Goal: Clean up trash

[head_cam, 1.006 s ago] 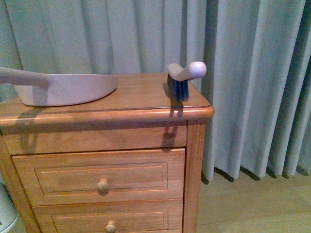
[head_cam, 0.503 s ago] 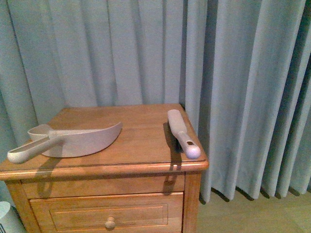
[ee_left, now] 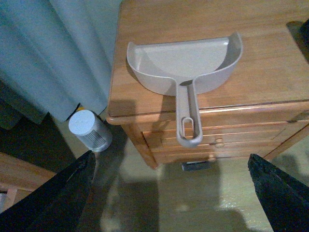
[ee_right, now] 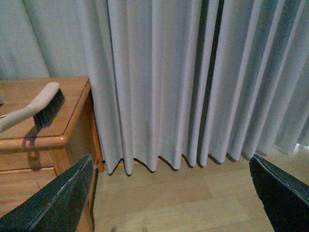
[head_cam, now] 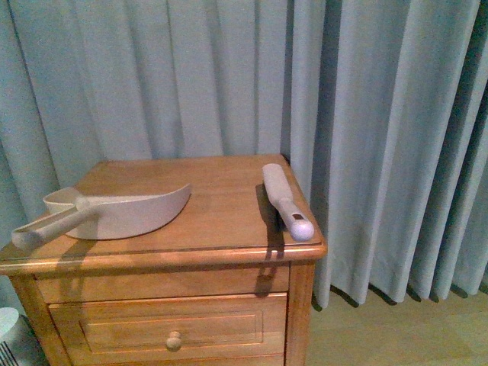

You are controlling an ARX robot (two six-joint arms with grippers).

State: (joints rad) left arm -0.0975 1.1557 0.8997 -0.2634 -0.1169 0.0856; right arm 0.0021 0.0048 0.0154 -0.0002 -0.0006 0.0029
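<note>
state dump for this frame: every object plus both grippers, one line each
dustpan: empty, flat on the nightstand, handle overhanging the front edge
brush: lying bristles down near the nightstand's right edge, not gripped
top drawer: shut
curtain: drawn closed
white canister: upright on the floor beside the nightstand
left gripper: open, empty
right gripper: open, empty
paper wad: not in view

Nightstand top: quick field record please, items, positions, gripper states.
surface: wooden nightstand, curtain behind
dustpan: left side of top, handle overhangs front edge
brush: right side, apart from dustpan
trash: none visible in any view
left gripper: fingers apart, empty
right gripper: fingers apart, empty
</note>
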